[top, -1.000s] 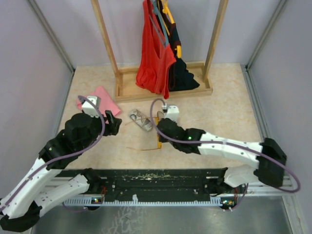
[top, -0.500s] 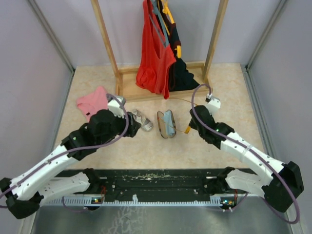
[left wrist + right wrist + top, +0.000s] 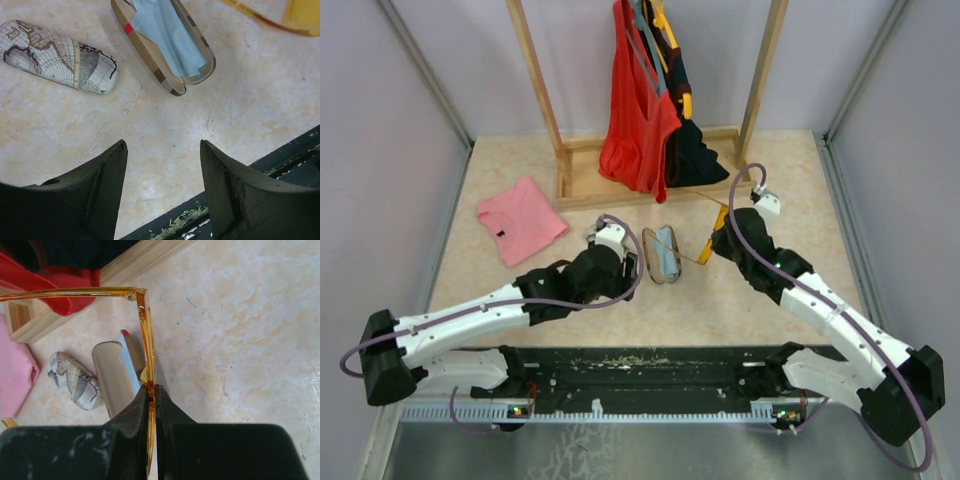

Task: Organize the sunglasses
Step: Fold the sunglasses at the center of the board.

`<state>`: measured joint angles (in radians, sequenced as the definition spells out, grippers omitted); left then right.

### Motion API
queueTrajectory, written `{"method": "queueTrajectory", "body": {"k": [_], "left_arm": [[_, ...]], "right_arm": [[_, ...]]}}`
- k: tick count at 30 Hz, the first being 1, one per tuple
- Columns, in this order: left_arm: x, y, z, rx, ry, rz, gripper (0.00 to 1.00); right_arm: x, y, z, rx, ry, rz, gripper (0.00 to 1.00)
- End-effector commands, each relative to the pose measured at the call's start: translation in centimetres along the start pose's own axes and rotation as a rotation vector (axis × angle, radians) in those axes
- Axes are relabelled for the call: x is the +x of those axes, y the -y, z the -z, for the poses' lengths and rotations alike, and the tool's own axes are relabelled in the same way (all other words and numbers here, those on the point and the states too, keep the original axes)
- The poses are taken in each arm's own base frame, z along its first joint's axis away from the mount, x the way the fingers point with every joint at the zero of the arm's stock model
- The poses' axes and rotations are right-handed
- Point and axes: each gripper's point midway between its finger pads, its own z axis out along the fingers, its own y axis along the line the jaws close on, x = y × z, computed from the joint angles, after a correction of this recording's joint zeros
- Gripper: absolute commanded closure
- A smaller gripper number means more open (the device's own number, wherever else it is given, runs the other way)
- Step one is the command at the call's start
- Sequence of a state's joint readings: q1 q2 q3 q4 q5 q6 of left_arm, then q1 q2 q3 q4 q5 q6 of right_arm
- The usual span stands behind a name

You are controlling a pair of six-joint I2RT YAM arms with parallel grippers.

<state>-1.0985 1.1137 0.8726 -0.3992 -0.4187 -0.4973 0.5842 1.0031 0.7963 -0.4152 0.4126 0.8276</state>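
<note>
The sunglasses [image 3: 145,335] have a thin orange-red frame and slim arms. My right gripper [image 3: 152,388] is shut on the frame edge and holds them above the table, right of the cases. In the top view the sunglasses [image 3: 717,224] hang at my right gripper [image 3: 725,238]. The brown oblong case [image 3: 165,75] lies open with a light blue cloth [image 3: 167,35] inside; it also shows in the top view [image 3: 662,254]. My left gripper [image 3: 162,145] is open and empty, hovering over bare table just near of the case.
A map-printed case [image 3: 60,55] lies left of the brown case. A pink cloth [image 3: 520,220] lies at the far left. A wooden clothes rack [image 3: 660,185] with hanging garments stands at the back. The black rail [image 3: 640,365] runs along the near edge.
My left arm has moved from left of centre to near the middle, beside the cases. My right gripper has carried the sunglasses from the centre to the right; the brown case now lies open.
</note>
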Motion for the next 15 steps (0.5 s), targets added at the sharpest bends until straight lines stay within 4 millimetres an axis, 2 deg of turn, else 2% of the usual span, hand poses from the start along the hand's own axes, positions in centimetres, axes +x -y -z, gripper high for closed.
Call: {"method": "queueTrajectory", "body": {"k": [1, 6, 9, 15], "left_arm": [[-1.0, 0.8, -1.6, -0.007, 0.051, 0.013, 0.34], [-2.6, 2.3, -2.8, 0.002, 0.066, 0.002, 0.34], [-3.7, 2.8, -3.4, -0.014, 0.083, -0.004, 0.34], [-5.1, 2.7, -4.6, -0.08, 0.1, -0.035, 0.33]], "right_arm": [[-4.4, -3.2, 2.2, -0.113, 0.098, -0.047, 1.0], [-4.4, -3.4, 2.7, -0.134, 0.091, -0.027, 1.0], [-3.6, -3.7, 2.8, -0.157, 0.05, 0.0, 1.0], [-2.1, -5.2, 3.5, -0.235, -0.012, 0.049, 1.0]]}}
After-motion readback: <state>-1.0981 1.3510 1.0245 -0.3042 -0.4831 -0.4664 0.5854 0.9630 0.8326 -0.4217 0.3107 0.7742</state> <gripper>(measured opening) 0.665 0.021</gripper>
